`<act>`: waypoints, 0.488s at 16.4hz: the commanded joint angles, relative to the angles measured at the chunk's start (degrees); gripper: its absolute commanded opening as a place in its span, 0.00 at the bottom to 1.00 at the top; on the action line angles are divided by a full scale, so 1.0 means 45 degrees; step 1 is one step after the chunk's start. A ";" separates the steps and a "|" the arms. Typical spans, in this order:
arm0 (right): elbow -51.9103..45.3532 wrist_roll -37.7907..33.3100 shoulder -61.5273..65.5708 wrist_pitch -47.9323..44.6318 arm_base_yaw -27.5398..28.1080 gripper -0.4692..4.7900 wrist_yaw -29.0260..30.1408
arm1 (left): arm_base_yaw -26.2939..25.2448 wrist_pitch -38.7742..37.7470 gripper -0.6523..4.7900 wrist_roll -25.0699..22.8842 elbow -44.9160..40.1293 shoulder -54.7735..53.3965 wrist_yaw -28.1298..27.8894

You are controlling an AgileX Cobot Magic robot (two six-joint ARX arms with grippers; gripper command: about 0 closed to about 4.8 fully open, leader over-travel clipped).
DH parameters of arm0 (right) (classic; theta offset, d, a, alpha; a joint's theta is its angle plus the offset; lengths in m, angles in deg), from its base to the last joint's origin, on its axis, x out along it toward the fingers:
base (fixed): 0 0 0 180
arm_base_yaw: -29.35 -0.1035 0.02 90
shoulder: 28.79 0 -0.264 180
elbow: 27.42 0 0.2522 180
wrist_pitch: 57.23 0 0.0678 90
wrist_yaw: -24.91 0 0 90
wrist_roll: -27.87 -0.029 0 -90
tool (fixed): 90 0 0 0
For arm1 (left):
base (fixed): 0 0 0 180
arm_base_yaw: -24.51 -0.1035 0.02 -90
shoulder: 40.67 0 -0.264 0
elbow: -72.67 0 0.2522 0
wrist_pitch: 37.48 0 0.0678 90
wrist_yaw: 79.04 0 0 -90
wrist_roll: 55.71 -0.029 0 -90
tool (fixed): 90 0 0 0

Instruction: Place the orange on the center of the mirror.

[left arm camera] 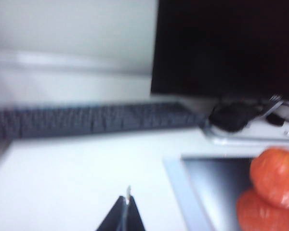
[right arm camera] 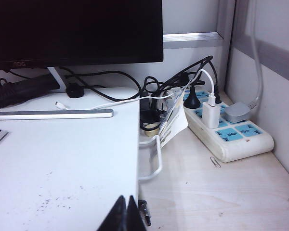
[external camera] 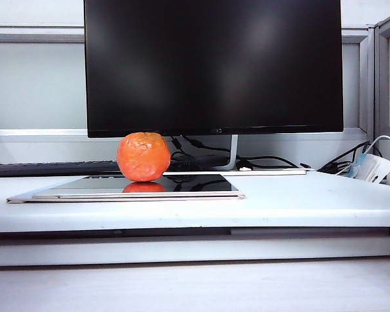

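- Near edge: the left gripper [left arm camera: 126, 211] shows in its wrist view as two dark fingertips pressed together, clenched on nothing, above bare white tabletop [external camera: 312, 201] and well apart from the fruit.
- The right gripper [right arm camera: 126, 214] is likewise clenched and empty, at the right end of the table, above its edge near the white power strip with blue sockets [right arm camera: 226, 127]. Neither arm appears in the exterior view.
- Middle: the thin flat rectangular mirror with a dark reflective face and pale gold edge [external camera: 182, 185] lies flat on the left half of the table, its long axis running left to right.
- The round reddish-orange, dimpled orange [external camera: 143, 156] rests on the mirror's face, toward the far edge and slightly left of the mid-length; its reflection shows directly beneath. It sits upright with the flattened top up and has no clear long axis.
- Judgement: the placement looks done, with both claws released from the fruit. If centring is checked, any correction should shift the orange toward the near edge and a little right, lifting rather than sliding to avoid scratching the glass.
- Far: a black keyboard [external camera: 45, 168] and a large black upright monitor [external camera: 214, 65] stand behind the mirror.
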 commanded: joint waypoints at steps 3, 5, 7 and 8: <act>-0.0087 -0.0034 -0.0005 -0.0170 -0.0010 0.09 0.0000 | -0.0019 -0.0447 0.11 0.0457 -0.0554 0.0680 -0.0058; -0.0087 -0.0034 -0.0005 -0.0170 -0.0005 0.09 0.0000 | -0.0019 -0.0432 0.11 0.0398 -0.0554 0.0680 -0.0058; -0.0087 -0.0039 -0.0005 -0.0170 -0.0005 0.09 0.0000 | -0.0019 -0.0393 0.11 0.0418 -0.0554 0.0680 -0.0058; -0.0087 -0.0034 -0.0005 -0.0170 -0.0005 0.09 0.0000 | -0.0019 -0.0384 0.11 0.0437 -0.0554 0.0680 -0.0058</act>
